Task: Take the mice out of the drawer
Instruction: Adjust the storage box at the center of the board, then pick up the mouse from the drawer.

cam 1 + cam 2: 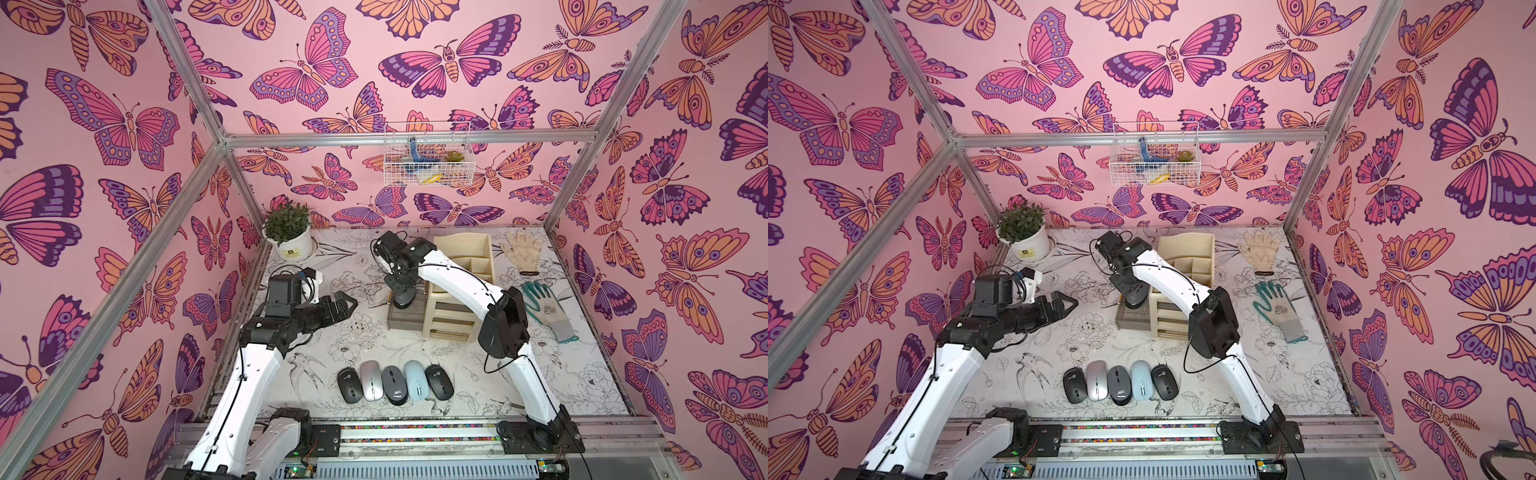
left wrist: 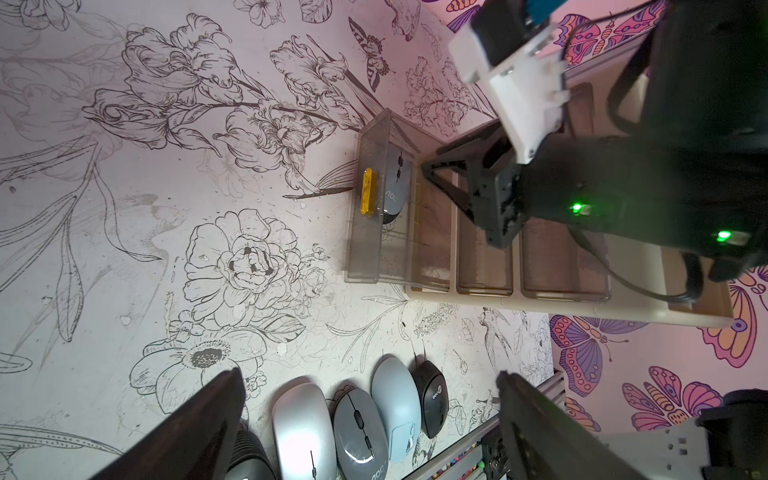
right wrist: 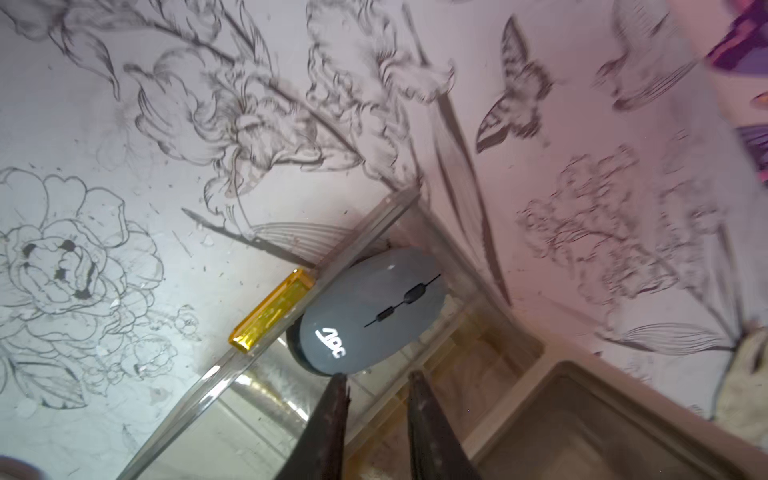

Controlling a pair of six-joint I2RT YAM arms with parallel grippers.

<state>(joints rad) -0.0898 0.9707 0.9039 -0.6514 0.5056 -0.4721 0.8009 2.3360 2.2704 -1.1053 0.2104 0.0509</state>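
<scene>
One grey mouse [image 3: 370,309] lies in the open clear drawer [image 2: 363,253], at centre frame in the right wrist view. My right gripper [image 3: 376,380] sits just below it there, jaws slightly apart and gripping nothing. Five mice [image 1: 395,384] line up on the table at lower centre in both top views. My left gripper [image 1: 349,305] hangs at centre left, spread wide and empty.

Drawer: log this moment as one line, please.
drawer: open, one grey mouse inside | table: five mice in row | right gripper: open, tips at grey mouse, not gripping | left gripper: open, empty
</scene>
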